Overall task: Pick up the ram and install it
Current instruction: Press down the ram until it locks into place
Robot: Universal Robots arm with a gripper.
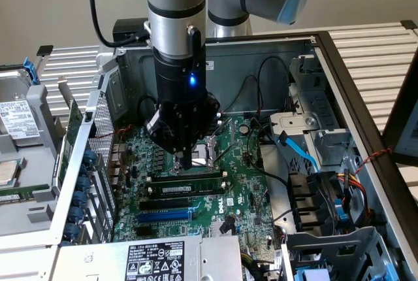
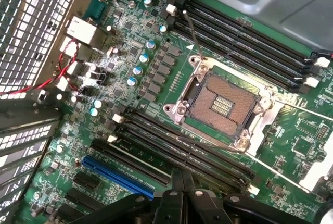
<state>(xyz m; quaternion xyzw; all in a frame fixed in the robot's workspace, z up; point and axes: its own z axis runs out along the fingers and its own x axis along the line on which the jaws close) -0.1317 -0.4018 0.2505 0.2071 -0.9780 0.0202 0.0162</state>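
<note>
An open computer case (image 1: 339, 65) lies on its side on a slatted bench, its motherboard (image 1: 241, 183) facing up so the arm can reach straight down. The bare CPU socket (image 1: 212, 150) serves as landmark. Just beside it, towards the exterior view's bottom, the ram (image 1: 186, 190) sits lengthwise in a memory slot, a green stick with a white label; whether its clips have latched I cannot tell. The gripper (image 1: 186, 161) stands directly over the ram, between it and the socket, fingers clenched together and holding nothing, seemingly to bear down with one narrow tip.
</note>
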